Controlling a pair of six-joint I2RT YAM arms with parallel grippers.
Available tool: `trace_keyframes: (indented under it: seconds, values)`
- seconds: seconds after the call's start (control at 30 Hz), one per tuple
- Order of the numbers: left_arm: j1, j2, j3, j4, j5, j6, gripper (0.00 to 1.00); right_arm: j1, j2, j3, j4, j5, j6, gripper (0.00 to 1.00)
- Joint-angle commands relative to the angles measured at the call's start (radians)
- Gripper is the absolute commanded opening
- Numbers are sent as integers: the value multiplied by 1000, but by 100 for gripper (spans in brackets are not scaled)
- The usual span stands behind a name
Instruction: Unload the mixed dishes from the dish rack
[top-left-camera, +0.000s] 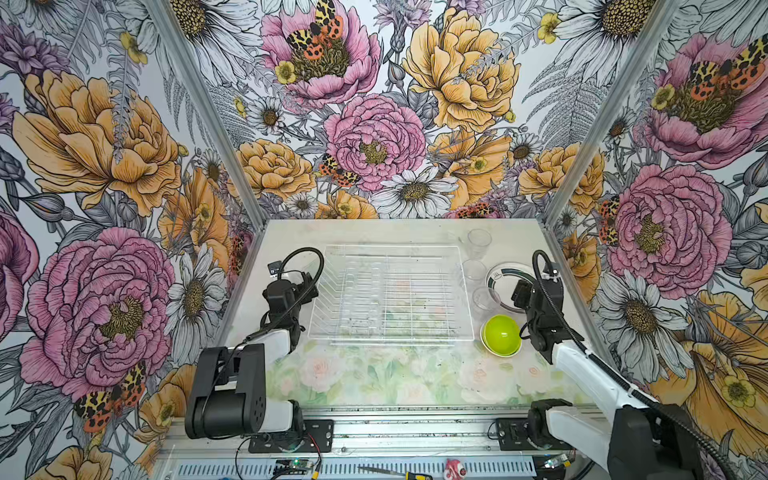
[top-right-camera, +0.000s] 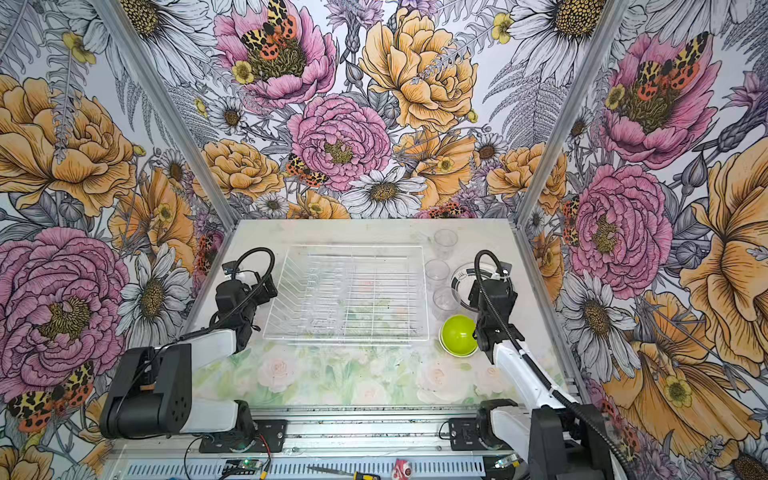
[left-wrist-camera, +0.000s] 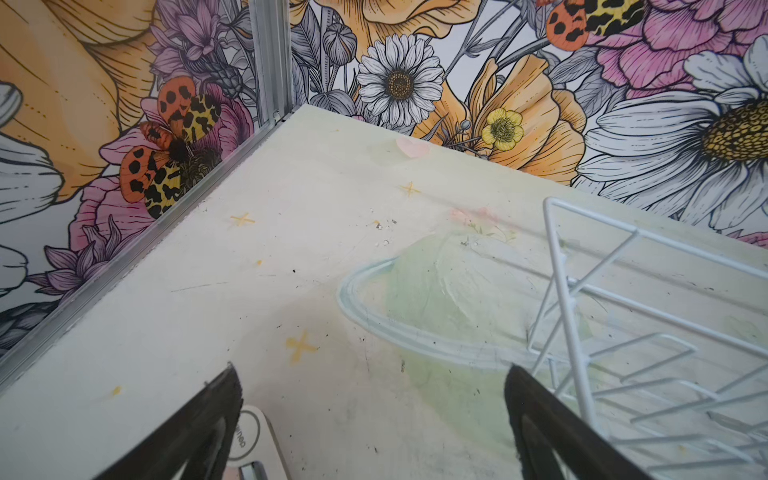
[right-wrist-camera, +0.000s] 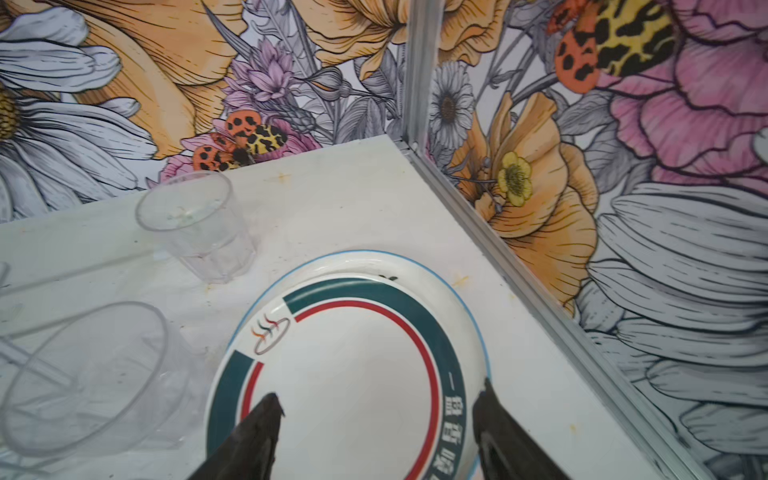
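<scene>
One plate lies beneath the right gripper, jaws spread and empty.

One white wire rack is counted. Three clear cups are counted. One green bowl is counted. One banded plate is seen lying on a blue-edged rim; how many plates are stacked cannot be told.

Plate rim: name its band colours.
White plate, dark teal band, thin red ring; best in right wrist view.
</scene>
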Motion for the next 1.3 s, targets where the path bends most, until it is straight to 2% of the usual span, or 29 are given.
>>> trace_keyframes:
  seconds: [0.0,0.13,0.2,0.3,0.5,0.63,0.8,0.97,1.07,1.13,1.27]
  values:
    - [12,13,19,58,33,50,99,-24,-35,-52,213,117,-21,74]
    - [16,29,9,107,47,68,99,-52,69,-69,325,63,-26,74]
    - [24,59,-17,194,58,69,99,-52,153,-53,377,56,-40,74]
    - [27,60,-9,181,77,72,99,-56,244,-40,443,35,-58,74]
    - [27,57,-13,182,84,72,99,-79,377,32,440,-20,-45,74]
    - [27,54,-26,205,90,74,99,-86,388,42,432,-33,-38,74]
    - [26,54,-33,220,99,80,99,-87,391,33,457,-107,-69,75]
    - [10,77,-51,276,136,113,99,-86,398,-37,609,-322,-153,75]
    - [11,166,-96,455,181,121,99,-88,421,-25,609,-350,-164,75]
    - [17,142,-93,408,173,118,98,-86,449,-25,631,-374,-174,75]
    - [21,158,-98,445,190,115,99,-83,476,-29,661,-389,-182,78]
